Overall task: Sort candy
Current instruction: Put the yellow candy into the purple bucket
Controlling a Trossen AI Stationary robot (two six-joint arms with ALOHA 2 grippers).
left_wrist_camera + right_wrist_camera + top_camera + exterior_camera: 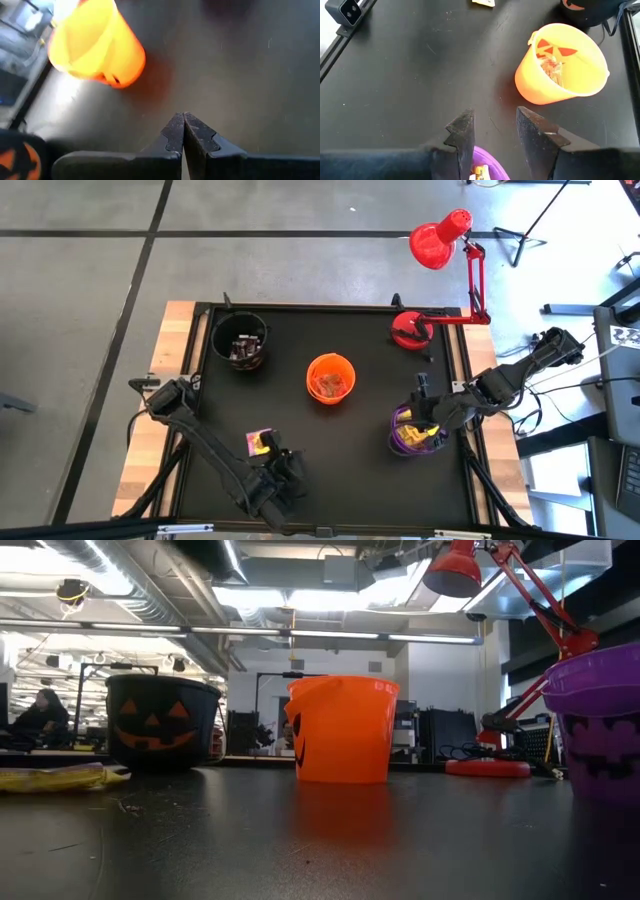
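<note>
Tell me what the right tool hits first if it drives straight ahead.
Probably bare black tabletop: the open right tool aims past the orange pumpkin cup, which sits off to one side. Depth is uncertain.

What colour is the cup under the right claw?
Purple cup, with a black jack-o'-lantern face on its side; the low view shows it best.

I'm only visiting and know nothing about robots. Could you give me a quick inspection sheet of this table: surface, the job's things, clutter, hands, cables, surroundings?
Surface: black mat on a wooden table, bare in the middle.
Job's things: yellow candy loose near the front; black cup, orange cup and purple cup all hold sweets.
Clutter: red lamp, its base on the mat.
Hands: left hand shut, empty, just beside the loose candy; right hand open above the purple cup.
Cables: bundles off the table's right side.
Surroundings: concrete floor; a person seated far behind.
</note>
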